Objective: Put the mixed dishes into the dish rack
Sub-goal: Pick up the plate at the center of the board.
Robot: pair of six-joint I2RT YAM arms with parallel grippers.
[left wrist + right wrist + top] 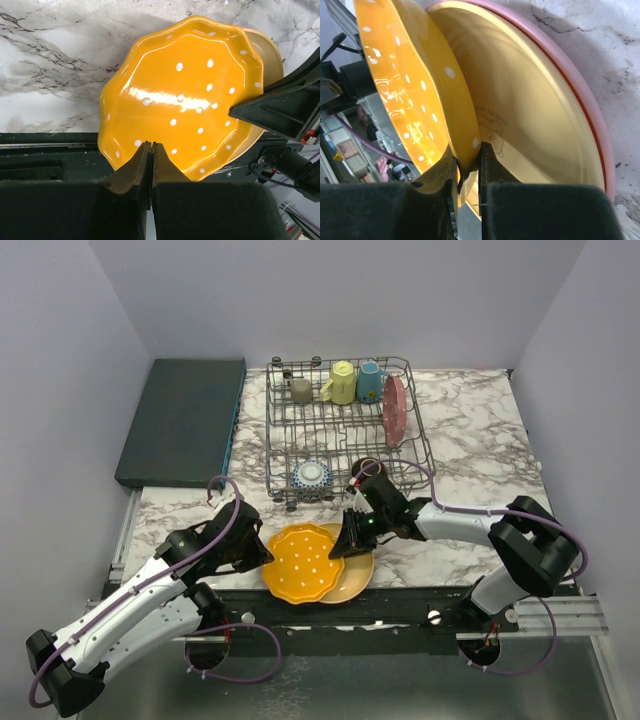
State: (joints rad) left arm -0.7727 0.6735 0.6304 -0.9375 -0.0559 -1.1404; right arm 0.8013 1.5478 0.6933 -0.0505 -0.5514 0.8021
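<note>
An orange dotted plate is tilted up off a tan plate near the table's front edge. My right gripper is shut on the orange plate's right rim. My left gripper is shut, its tips against the plate's left rim with nothing seen between them. The dish rack stands behind and holds an olive-grey mug, a yellow mug, a blue mug, an upright pink plate and a blue bowl.
A flat dark teal slab lies at the back left beside the rack. A dark bowl sits in the rack's front right corner, partly behind my right arm. The table's black front rail runs just below the plates.
</note>
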